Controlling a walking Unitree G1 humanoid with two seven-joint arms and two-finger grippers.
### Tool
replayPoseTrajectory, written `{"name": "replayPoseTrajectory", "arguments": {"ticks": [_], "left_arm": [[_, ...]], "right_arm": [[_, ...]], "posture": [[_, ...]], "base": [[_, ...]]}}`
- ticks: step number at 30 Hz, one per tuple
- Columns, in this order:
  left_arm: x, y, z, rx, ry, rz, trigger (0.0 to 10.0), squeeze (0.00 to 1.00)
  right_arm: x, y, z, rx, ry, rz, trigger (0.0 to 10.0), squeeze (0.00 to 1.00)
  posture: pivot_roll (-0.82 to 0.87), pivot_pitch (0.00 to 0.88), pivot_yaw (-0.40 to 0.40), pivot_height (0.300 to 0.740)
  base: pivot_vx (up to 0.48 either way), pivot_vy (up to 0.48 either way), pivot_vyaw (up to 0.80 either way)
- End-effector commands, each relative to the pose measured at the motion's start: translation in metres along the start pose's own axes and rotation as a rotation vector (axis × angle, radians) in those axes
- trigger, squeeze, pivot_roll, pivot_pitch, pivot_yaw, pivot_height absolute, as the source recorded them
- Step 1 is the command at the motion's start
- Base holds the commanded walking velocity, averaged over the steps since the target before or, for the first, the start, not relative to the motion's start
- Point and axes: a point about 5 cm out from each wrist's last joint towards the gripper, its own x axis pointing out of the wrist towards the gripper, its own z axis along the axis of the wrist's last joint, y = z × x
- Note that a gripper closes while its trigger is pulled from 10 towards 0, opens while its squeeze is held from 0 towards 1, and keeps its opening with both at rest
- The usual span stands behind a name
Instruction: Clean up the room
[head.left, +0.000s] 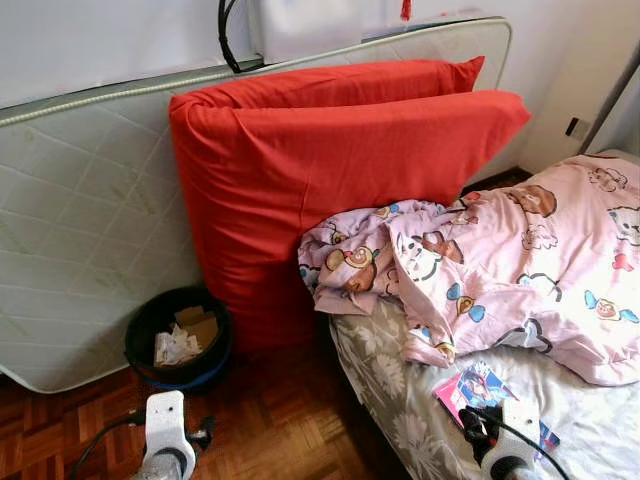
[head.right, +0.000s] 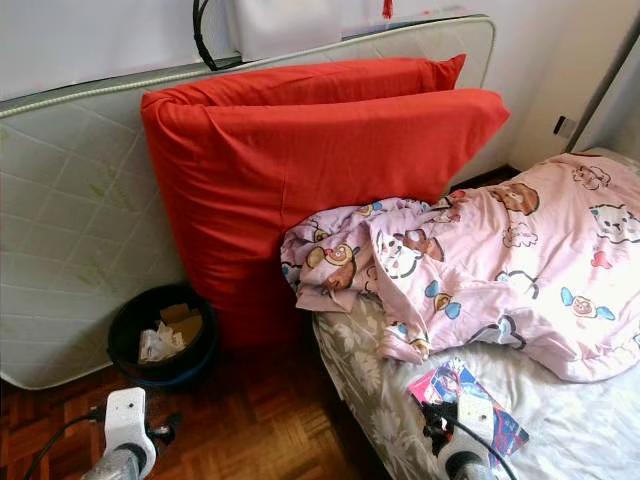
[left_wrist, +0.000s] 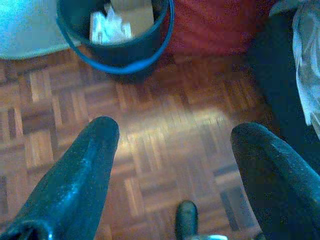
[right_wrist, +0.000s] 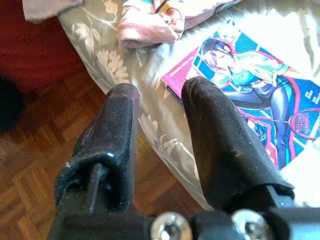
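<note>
Under the left claw (left_wrist: 172, 130) there is a brown parquet floor (head.left: 270, 420). Ahead of it, a white quilted mattress (head.left: 90, 230) stands on its edge against the wall, and a big folded red mattress leans on it. Ahead of the right claw (right_wrist: 160, 95), a crumpled pink cartoon quilt (head.left: 520, 270) lies on a bed with a grey flowered sheet (head.left: 390, 380).

I can't read any text; the book (right_wrist: 250, 80) on the bed (right_wrist: 150, 75) shows a drawn figure, its print too small.
</note>
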Motion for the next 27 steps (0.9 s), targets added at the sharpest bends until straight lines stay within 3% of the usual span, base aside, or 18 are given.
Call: {"name": "replayPoseTrajectory", "arguments": {"ticks": [1, 21, 27], "left_arm": [[0.0000, 0.0024, 0.0023, 0.013, -0.016, 0.006, 10.0, 0.00], [-0.0038, 0.0013, -0.0032, -0.020, -0.039, -0.010, 10.0, 0.00], [-0.0050, 0.0027, -0.0051, -0.044, -0.042, -0.005, 10.0, 0.00]], "right_arm": [[-0.0014, -0.0008, -0.0008, 0.011, -0.013, -0.007, 10.0, 0.00], [-0.0068, -0.0036, -0.0035, -0.026, -0.037, 0.023, 10.0, 0.00], [-0.0082, -0.0033, -0.0053, -0.034, -0.037, 0.031, 10.0, 0.00]], "posture": [[-0.06, 0.000, -0.012, 0.740], [-0.07, 0.000, -0.020, 0.740], [-0.07, 0.000, -0.016, 0.740]], "base": [[0.000, 0.000, -0.75], [0.000, 0.000, -0.73], [0.000, -0.307, -0.73]]}}
